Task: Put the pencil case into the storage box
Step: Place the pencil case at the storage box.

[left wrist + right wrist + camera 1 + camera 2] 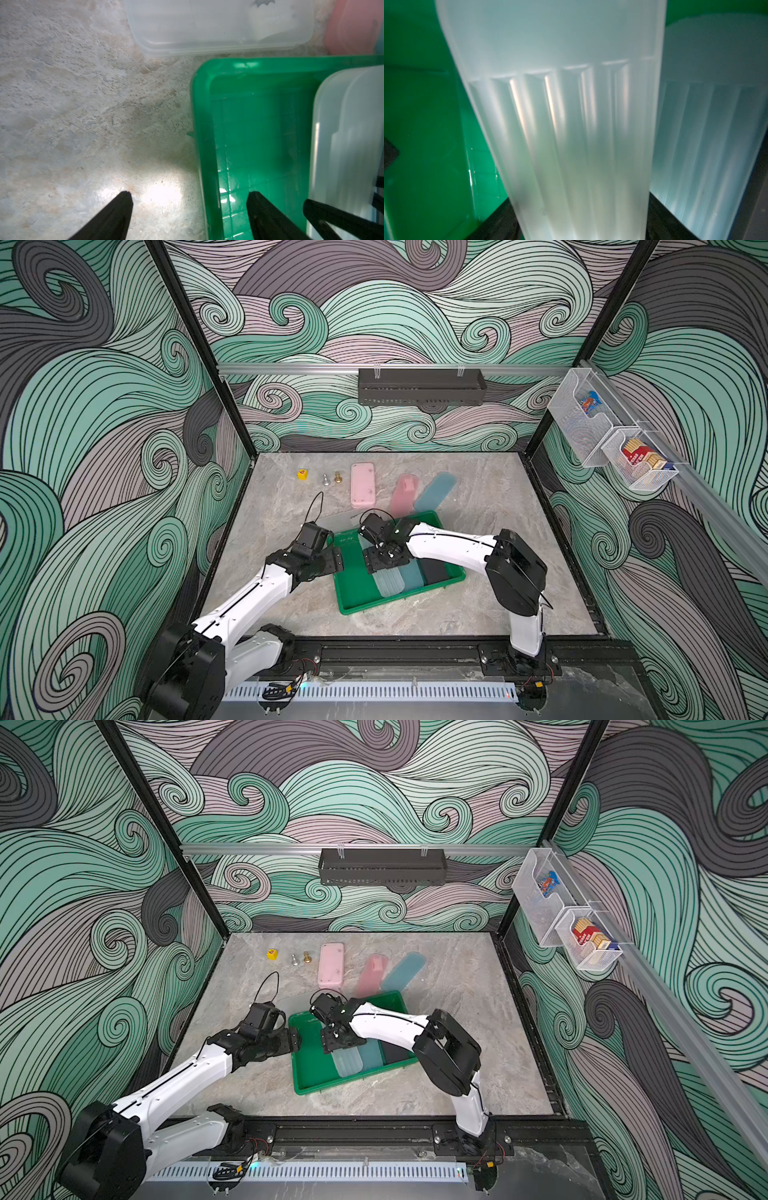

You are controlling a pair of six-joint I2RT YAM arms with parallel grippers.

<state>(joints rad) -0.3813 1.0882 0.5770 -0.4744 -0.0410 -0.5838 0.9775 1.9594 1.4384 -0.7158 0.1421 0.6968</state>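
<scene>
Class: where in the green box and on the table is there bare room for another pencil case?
In the storage box, bare floor lies between its left wall and the frosted pencil case; the right half is packed. On the table, the strip between box and front rail is free. Around the pink case and die it is crowded.

Frosted pencil case (389,583) is inside green storage box (353,580).

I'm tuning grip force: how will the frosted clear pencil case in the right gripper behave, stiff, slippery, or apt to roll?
Probably stiff: the frosted pencil case looks undeformed, ribbed and boxy, between the right gripper's jaws. Possibly slippery, though its plastic looks frosted and matte. Unlikely to roll in the storage box: it is broad and flat-faced.
</scene>
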